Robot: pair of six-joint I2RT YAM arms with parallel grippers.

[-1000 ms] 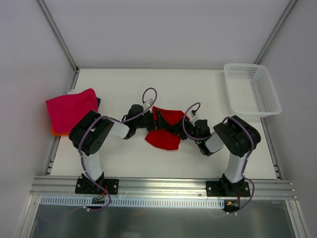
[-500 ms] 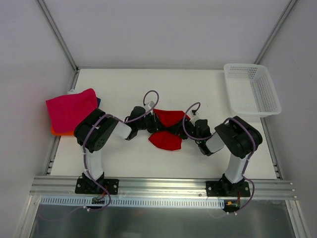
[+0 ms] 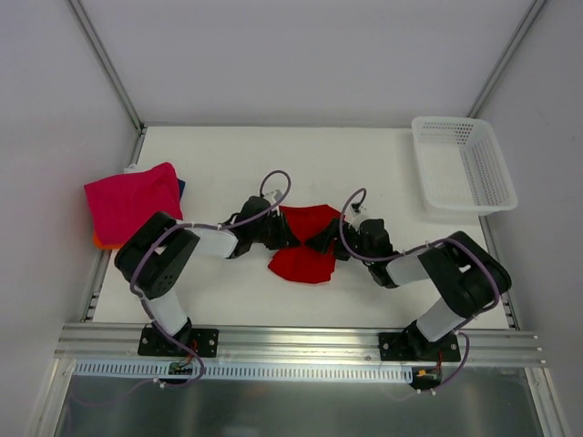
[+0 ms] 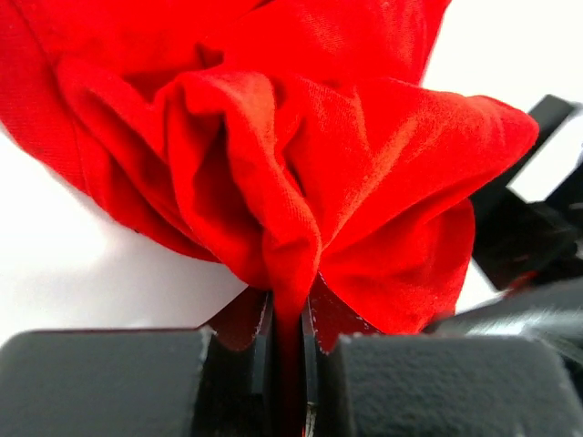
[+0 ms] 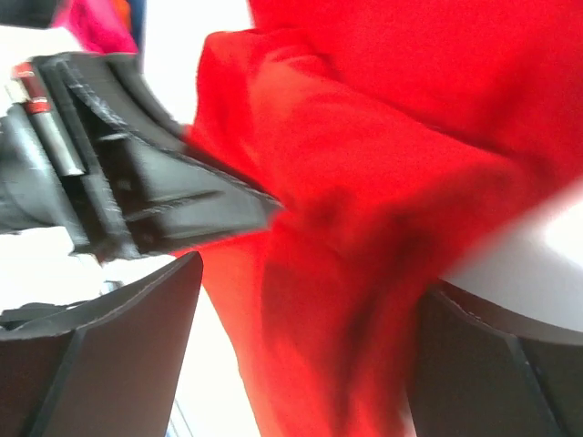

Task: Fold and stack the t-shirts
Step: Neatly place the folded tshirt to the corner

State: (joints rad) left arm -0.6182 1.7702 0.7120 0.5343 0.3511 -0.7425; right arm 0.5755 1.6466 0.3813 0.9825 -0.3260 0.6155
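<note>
White table point(image 3: 364, 173), grey walls point(image 3: 273, 55); left hand point(image 4: 287, 314) clamped on red t-shirt point(image 4: 346, 164), right hand point(image 5: 301, 346) spread apart astride it.

Lab robot test cell: bare white tabletop point(image 3: 364, 155), plain white enclosure panels point(image 3: 301, 55), aluminium extrusion rail point(image 3: 301, 339) along near edge, left arm point(image 3: 162, 259) and right arm point(image 3: 465, 273) bolted to it

On my overhead view I see a rectangular white plastic mesh basket point(image 3: 465, 164). It stands at the far right corner of the flat white table point(image 3: 364, 164). A long silver aluminium rail point(image 3: 301, 339) runs along the near edge of the table. Two thin grey metal bars point(image 3: 105, 64) go up from the far corners, in front of plain pale grey walls point(image 3: 301, 55).
</note>
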